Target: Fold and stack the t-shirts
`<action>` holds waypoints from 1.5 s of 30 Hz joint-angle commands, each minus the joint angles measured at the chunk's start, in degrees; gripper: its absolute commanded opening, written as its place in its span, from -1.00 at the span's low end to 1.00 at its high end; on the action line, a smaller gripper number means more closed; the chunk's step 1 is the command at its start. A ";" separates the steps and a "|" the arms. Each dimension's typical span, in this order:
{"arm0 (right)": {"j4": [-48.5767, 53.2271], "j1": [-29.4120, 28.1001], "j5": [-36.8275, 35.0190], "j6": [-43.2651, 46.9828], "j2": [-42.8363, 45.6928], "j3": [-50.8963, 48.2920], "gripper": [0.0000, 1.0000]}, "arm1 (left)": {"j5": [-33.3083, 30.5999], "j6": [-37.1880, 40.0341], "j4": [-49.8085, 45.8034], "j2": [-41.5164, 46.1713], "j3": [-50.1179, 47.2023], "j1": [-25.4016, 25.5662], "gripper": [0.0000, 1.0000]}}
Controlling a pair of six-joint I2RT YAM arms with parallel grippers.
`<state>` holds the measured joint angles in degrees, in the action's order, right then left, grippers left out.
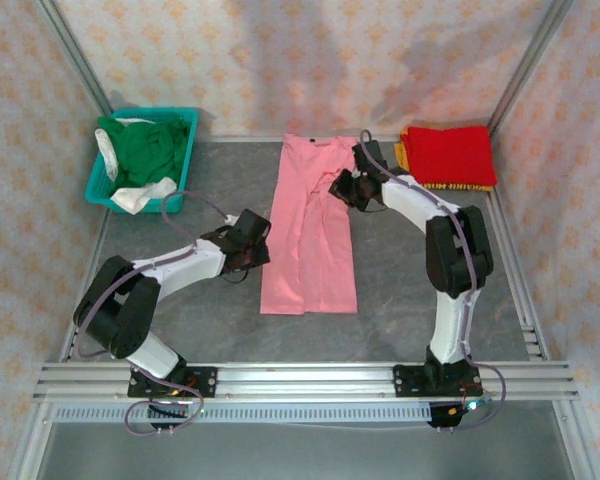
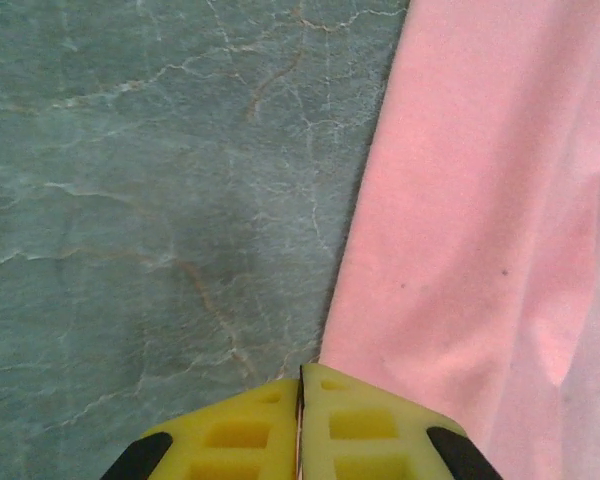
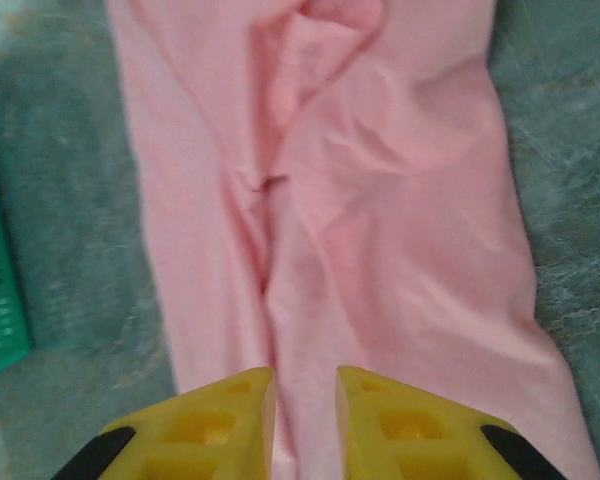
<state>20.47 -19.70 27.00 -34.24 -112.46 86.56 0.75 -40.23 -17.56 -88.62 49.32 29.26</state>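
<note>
Folding the light pink cloth t-shirt (image 1: 308, 240) crosswise looks to be the step in hand. It lies flat in the middle of the grey marbled table top (image 1: 410, 290) as a long narrow strip with its sides turned in, running from 12 o'clock to 6 o'clock in the top view.

The left gripper (image 1: 260, 248) sits at the strip's 9 o'clock edge, about mid-length. Its yellow fingers (image 2: 240, 435) are pressed together right at the cloth's border, and I cannot tell whether any hem is caught between them. The right gripper (image 1: 338, 190) is over the strip towards 1 o'clock. Its fingers (image 3: 405, 420) stand slightly apart with pink cloth showing through the gap, and they appear to pinch nothing.

To fold well, I judge that each gripper should take one corner of the same short end. They should pinch every layer, lift only a little, and carry that end evenly onto the other so the long edges stay in line. The bunched ridge along the centre, heaviest near 12 o'clock in the right wrist view, would be better smoothed first or it will be folded in.

The finished bundle probably belongs at 2 o'clock, on the folded red cloth t-shirt (image 1: 448, 152) that lies over an orange-yellow cloth shirt (image 1: 462, 186). At 10 o'clock a teal slatted plastic basket (image 1: 93, 188) holds a dark green shirt (image 1: 145, 148) and a white shirt (image 1: 140, 197).
</note>
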 commanded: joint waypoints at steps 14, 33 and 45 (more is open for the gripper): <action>16.13 1.43 -16.15 9.10 -28.15 39.24 -0.51 | -3.31 9.29 -0.63 -2.03 9.92 -0.54 -0.82; 5.73 3.44 2.08 -2.94 -54.93 66.01 -0.47 | -4.22 11.42 -1.24 -0.74 8.59 -5.31 -0.82; 9.53 3.29 7.42 -0.32 -27.22 50.70 -0.14 | 2.75 6.34 -0.39 10.41 0.47 -5.88 -0.65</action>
<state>28.08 -16.08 32.29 -36.16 -154.85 143.09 0.23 -31.48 -18.17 -82.46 52.95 23.53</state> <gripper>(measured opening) 0.424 0.174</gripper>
